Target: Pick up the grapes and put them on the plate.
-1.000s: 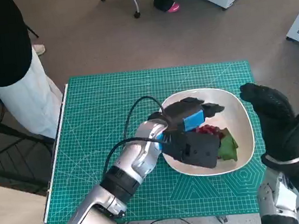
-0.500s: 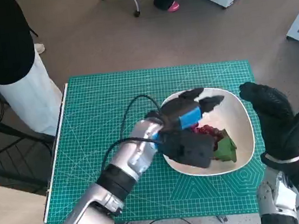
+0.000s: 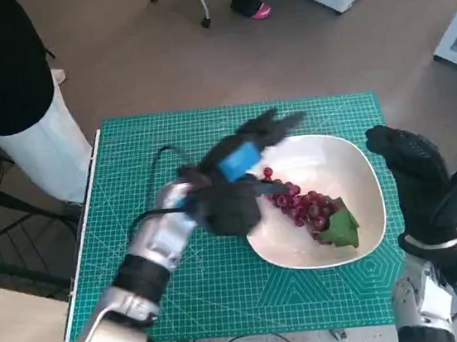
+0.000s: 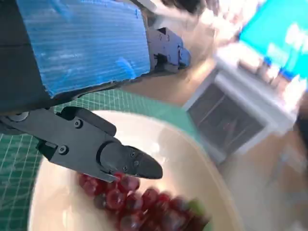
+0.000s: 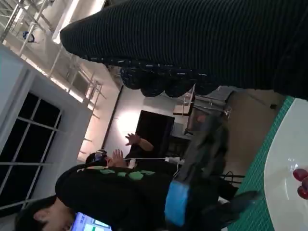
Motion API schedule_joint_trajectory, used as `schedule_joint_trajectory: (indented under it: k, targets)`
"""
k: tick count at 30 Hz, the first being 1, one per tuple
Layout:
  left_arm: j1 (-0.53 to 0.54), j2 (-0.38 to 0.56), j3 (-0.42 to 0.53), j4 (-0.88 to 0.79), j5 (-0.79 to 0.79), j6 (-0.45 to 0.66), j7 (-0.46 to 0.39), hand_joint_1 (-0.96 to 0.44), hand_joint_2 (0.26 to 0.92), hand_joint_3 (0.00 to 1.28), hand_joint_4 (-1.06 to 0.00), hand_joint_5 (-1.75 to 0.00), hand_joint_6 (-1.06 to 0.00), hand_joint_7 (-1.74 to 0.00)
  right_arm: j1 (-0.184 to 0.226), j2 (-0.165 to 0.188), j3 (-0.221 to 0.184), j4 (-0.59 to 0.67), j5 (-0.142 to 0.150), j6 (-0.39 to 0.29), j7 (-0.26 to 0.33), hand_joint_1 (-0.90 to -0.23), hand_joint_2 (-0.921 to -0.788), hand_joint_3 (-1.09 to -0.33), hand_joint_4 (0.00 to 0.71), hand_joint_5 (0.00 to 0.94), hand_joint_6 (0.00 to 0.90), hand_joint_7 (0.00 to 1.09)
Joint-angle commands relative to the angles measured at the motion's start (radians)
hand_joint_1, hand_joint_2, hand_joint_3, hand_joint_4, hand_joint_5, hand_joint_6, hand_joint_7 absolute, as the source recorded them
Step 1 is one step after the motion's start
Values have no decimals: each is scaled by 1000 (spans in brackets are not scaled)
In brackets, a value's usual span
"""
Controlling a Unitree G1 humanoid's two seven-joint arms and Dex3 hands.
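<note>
The left hand [image 3: 234, 183] holds nothing, its fingers spread, just beside the plate [image 3: 362, 173]. The grapes [image 3: 299, 206] lie on the plate. It should lift away slowly without bumping them. The right hand [image 3: 419, 177] waits empty nearby.

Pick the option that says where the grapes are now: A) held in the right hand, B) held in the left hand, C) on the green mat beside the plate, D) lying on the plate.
D: the grapes lie on the plate, and the left hand, fingers spread, holds nothing.
</note>
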State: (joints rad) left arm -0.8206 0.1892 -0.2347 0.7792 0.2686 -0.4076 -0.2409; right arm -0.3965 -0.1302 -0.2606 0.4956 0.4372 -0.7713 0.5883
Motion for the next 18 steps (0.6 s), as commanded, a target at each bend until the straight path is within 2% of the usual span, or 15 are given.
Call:
schedule_joint_trajectory:
  k: [1,9,18]
  targets:
    - [57,4,80,5,-112,-70,-30,-595,921,405,-26,-3,-185,-13,-2,9,2,23,-2,-1,-2,-443,-921,-538,623,0,570,2]
    - [143,-8,192,-33,-303,-153,-124,-658,921,564,-29,-2,-177,-6,-13,16,8,35,-17,-11,-9,-444,-921,-538,622,0,563,0]
    - [185,-9,244,-61,-392,-185,-195,-671,921,618,-25,0,-165,0,-20,17,9,42,-20,-15,-7,-443,-921,-538,622,1,560,1]
